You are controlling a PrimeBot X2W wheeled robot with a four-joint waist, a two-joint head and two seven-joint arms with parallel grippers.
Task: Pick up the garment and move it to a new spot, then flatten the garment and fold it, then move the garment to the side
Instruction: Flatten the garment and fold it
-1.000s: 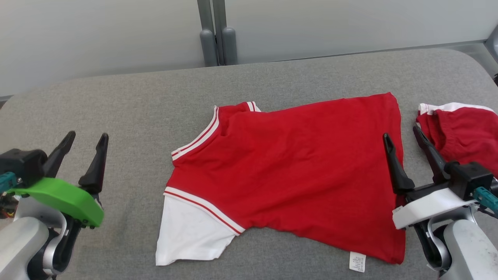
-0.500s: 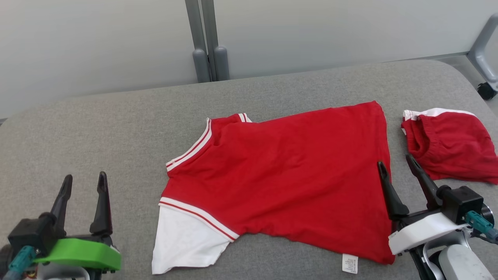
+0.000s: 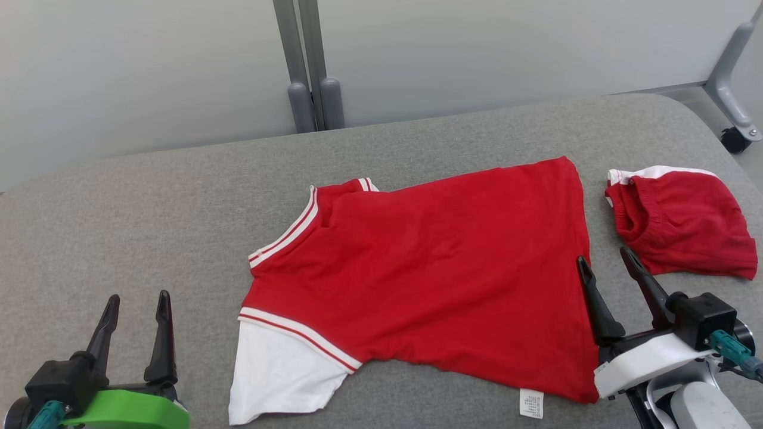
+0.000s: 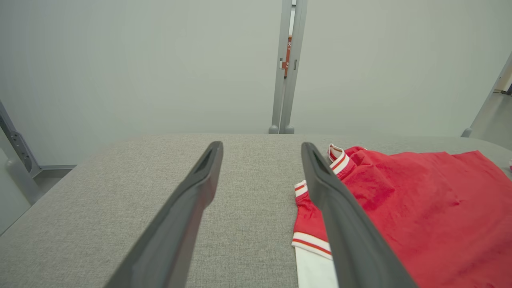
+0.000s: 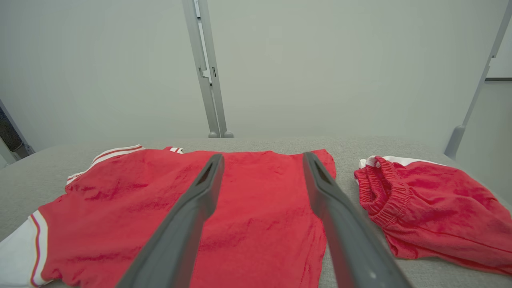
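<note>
Bare grey fabric tabletop is lying open on the left and along the far edge. A flat red shirt is covering the middle; crumpled red shorts are sitting right, leaving a narrow gap.

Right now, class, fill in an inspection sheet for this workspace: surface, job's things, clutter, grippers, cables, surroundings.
Surface: grey fabric table, rounded corners.
Job's things: red shirt with white sleeve, spread out, lightly wrinkled, not folded.
Clutter: red shorts, bunched, right of the shirt, apart from it.
Grippers: left gripper open, empty, left of the shirt; right gripper open, empty, fingers at the shirt's right edge.
Cables: teal connector at the right wrist.
Surroundings: pale wall, grey post, wheeled frame leg far right.
</note>
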